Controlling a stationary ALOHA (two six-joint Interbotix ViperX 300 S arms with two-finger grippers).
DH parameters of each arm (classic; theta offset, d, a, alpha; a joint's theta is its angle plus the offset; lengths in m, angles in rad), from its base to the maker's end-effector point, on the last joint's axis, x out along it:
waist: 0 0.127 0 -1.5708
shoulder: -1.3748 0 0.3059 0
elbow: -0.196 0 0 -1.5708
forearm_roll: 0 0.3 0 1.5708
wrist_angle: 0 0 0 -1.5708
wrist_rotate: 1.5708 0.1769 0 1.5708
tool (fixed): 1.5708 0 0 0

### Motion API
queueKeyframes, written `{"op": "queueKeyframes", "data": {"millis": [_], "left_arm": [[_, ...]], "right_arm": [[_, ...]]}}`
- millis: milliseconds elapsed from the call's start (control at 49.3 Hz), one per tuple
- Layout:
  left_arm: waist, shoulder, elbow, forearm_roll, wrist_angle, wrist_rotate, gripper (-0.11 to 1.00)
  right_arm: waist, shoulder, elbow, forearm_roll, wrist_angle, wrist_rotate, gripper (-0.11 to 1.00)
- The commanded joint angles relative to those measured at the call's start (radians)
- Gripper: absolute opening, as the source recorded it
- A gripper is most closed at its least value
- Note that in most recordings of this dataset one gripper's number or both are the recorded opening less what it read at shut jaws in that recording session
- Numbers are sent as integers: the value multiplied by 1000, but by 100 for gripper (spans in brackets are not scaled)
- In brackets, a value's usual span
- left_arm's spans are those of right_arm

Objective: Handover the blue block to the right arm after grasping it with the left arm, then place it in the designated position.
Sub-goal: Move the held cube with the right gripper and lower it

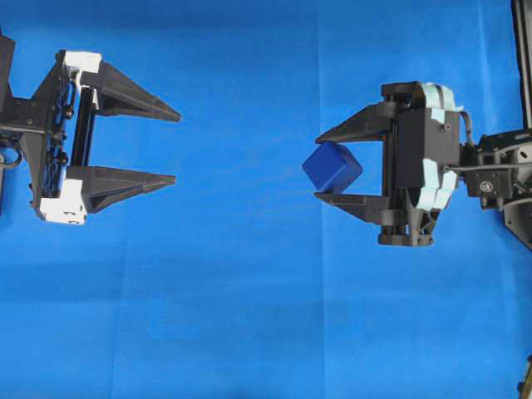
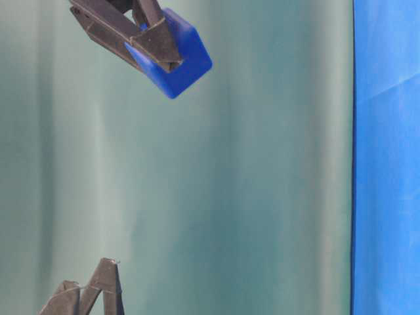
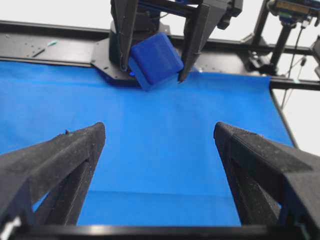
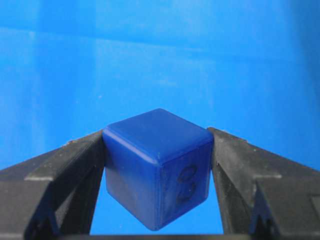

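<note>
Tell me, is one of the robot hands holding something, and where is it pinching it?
The right gripper holds the blue block, pinched on two opposite edges near its fingertips. The left gripper is open and empty.

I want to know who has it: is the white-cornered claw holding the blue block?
No, the left gripper is open and bare; the blue block sits pinched in the right gripper.
</note>
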Motion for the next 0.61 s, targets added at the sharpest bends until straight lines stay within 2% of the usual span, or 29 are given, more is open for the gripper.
{"op": "queueKeyframes", "data": {"millis": [0,588], "left_arm": [[-2,-5,-18,3,-6,0,93],[-2,-5,-18,2,-6,0,93]], "right_arm": [[2,-17,-11,-2,-3,-2,55],[2,2,-9,-2,-6,3,55]]}}
